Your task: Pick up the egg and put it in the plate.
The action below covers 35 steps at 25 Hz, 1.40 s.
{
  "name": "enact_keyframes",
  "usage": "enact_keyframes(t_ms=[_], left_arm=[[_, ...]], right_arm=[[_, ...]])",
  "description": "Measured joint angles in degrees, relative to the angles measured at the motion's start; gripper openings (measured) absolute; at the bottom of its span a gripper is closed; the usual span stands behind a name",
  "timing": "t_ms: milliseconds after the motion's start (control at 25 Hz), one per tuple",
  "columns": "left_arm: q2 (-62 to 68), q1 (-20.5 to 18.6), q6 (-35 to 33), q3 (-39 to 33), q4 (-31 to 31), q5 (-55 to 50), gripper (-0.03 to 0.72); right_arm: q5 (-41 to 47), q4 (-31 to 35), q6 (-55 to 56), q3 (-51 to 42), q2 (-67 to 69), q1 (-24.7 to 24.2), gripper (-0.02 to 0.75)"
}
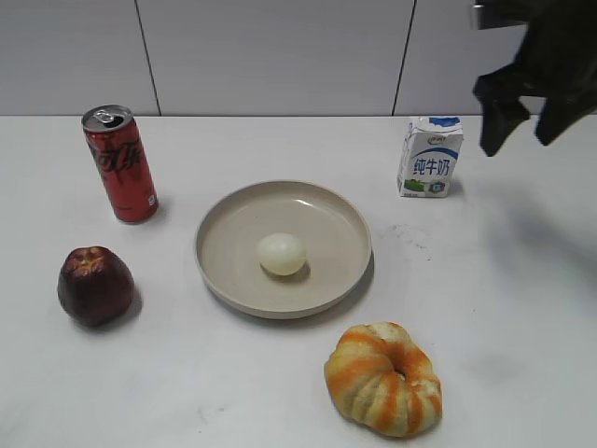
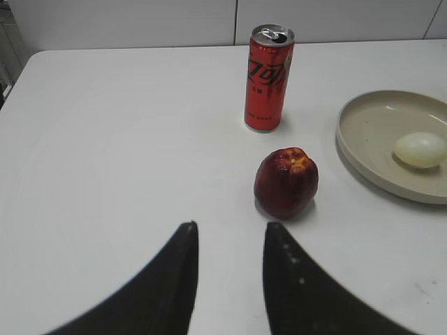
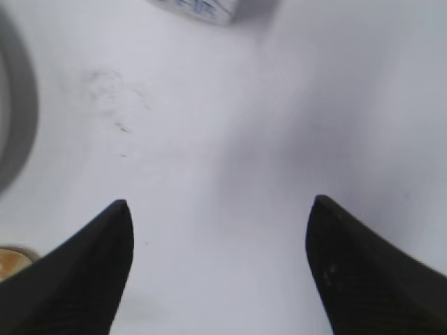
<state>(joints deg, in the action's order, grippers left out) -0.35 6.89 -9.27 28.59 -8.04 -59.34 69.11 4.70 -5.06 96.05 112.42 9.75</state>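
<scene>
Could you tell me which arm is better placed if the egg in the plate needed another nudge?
Probably right: the open right gripper hangs beyond the plate's rim; the small pale egg already rests inside.

The white table (image 1: 522,308) carries plate (image 1: 216,266), can (image 1: 120,163), apple (image 1: 94,286), bun (image 1: 384,378), and milk carton (image 1: 431,157) beside the right gripper (image 1: 519,131).
</scene>
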Motion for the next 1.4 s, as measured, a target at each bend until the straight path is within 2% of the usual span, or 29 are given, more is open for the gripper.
enact_keyframes(t_ms=[200, 520, 1080, 1200, 1400], left_arm=[[0.00, 0.00, 0.00, 0.00, 0.00, 0.00, 0.232], [0.00, 0.00, 0.00, 0.00, 0.00, 0.00, 0.231], [0.00, 0.00, 0.00, 0.00, 0.00, 0.00, 0.231], [0.00, 0.00, 0.00, 0.00, 0.00, 0.00, 0.231], [0.00, 0.00, 0.00, 0.00, 0.00, 0.00, 0.231]], right_arm=[[0.07, -0.39, 0.19, -7.19, -5.66, -5.81, 0.575], [-1.67, 2.23, 0.30, -24.82, -19.83, -6.02, 0.574], [-12.73, 2.35, 0.30, -59.57, -59.42, -6.02, 0.574], [-12.59, 2.35, 0.30, -64.54, -66.96, -6.02, 0.573], [-10.89, 2.29, 0.30, -66.28, -78.65, -6.02, 0.573]])
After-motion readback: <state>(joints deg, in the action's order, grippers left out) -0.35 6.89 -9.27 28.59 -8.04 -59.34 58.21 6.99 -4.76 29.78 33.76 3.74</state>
